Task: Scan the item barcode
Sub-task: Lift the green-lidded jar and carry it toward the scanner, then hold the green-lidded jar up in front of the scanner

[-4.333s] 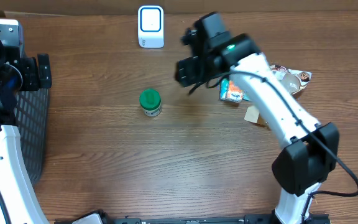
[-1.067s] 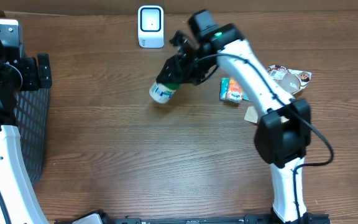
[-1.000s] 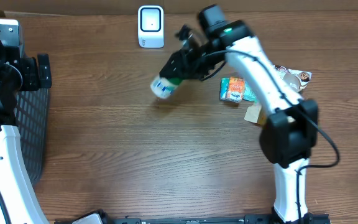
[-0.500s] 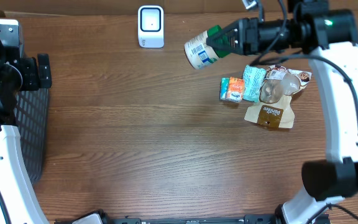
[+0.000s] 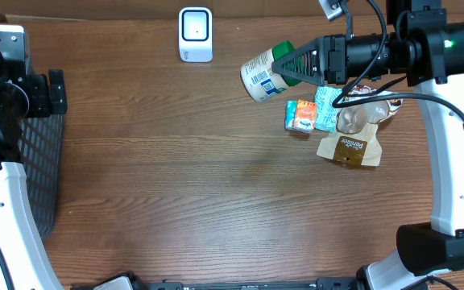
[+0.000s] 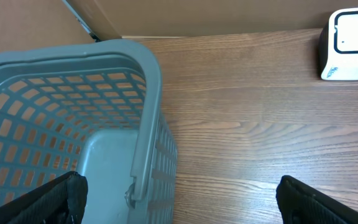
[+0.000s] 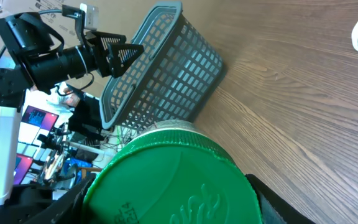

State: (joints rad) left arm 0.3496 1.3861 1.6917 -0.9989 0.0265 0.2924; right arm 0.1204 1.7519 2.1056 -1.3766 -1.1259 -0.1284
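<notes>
The item is a white tub with a green lid (image 5: 263,74), lying on its side in the air above the table's back half. My right gripper (image 5: 286,63) is shut on its lid end, and the printed label faces left and up. In the right wrist view the green lid (image 7: 173,180) fills the space between the black fingers (image 7: 272,200). The white scanner (image 5: 195,34) stands at the back edge, left of the tub and apart from it. At the far left, my left gripper (image 5: 45,93) stands open over the rim of the grey basket (image 6: 143,112), holding nothing.
The grey mesh basket (image 5: 40,161) occupies the left edge of the table. Several snack packets (image 5: 346,121) lie in a pile under the right arm, with a brown pouch (image 5: 350,150) nearest the front. The scanner (image 6: 351,38) shows at the left wrist view's top right.
My right arm has swung the tub from left of the table's middle up and to the right, turning it so its base points left. In the last half second it barely shifted. The left arm is still.
</notes>
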